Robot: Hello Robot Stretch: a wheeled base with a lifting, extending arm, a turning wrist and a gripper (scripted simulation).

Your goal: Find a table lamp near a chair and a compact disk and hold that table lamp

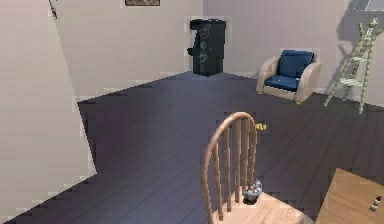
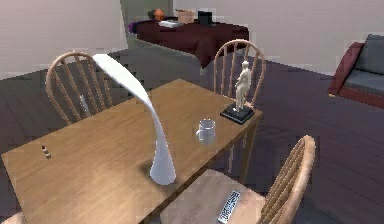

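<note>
We see a white lamp (image 2: 162, 160) on the wooden table (image 2: 90, 165), a statue (image 2: 243, 85) at its 2 o'clock, a glass (image 2: 206, 130) between them. We cannot tell the gripper's state.

Smooth glossy white table lamp (image 2: 160, 160), matt wooden table (image 2: 90, 165), wooden chair (image 2: 296, 175); blue cloth armchair (image 1: 291, 65)

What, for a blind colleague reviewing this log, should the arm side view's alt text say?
A white curved table lamp stands on a wooden table, with a small glass and a pale statuette toward the table's right end. Wooden chairs stand around it; behind are a bed with a dark red cover and a sofa at the right edge.
</note>
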